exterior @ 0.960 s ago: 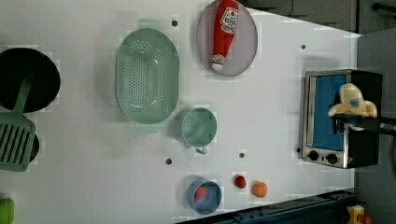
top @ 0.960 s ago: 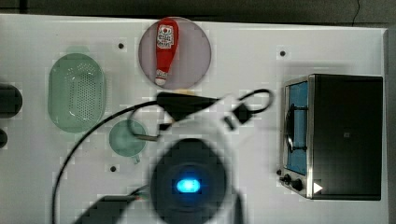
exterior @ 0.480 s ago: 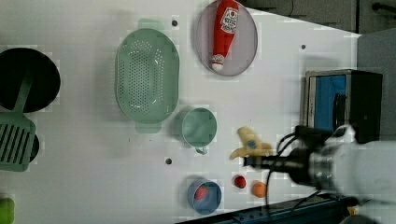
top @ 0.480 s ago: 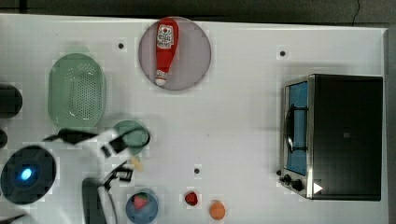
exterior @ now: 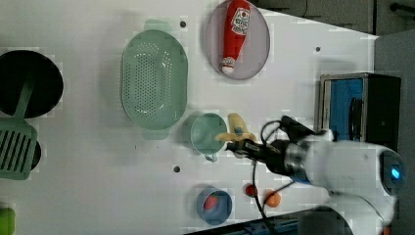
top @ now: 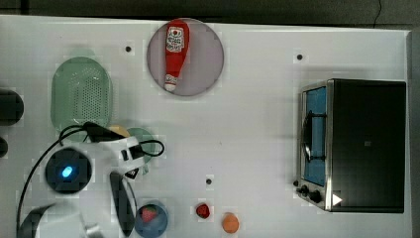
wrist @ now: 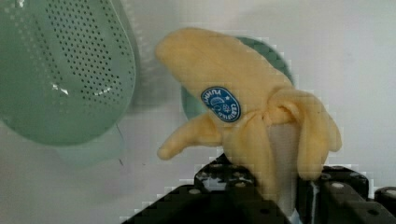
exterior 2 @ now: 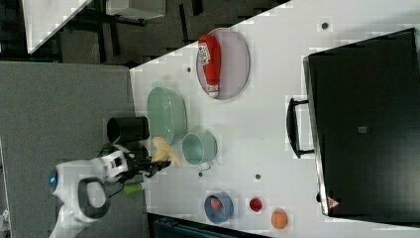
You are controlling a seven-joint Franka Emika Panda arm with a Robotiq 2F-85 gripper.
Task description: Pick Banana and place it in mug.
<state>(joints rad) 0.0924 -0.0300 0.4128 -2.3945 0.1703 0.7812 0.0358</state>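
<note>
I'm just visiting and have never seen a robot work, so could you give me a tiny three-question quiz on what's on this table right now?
1. True or false: the banana is already resting inside the mug.
2. What lies on the round grey plate?
A. a spatula
B. a red ketchup bottle
C. an orange
3. Fill in: the strawberry sits in a small ____ bowl.

Key
1. False: the gripper holds the banana clamped, beside the mug in the left view.
2. B.
3. Blue.
</note>
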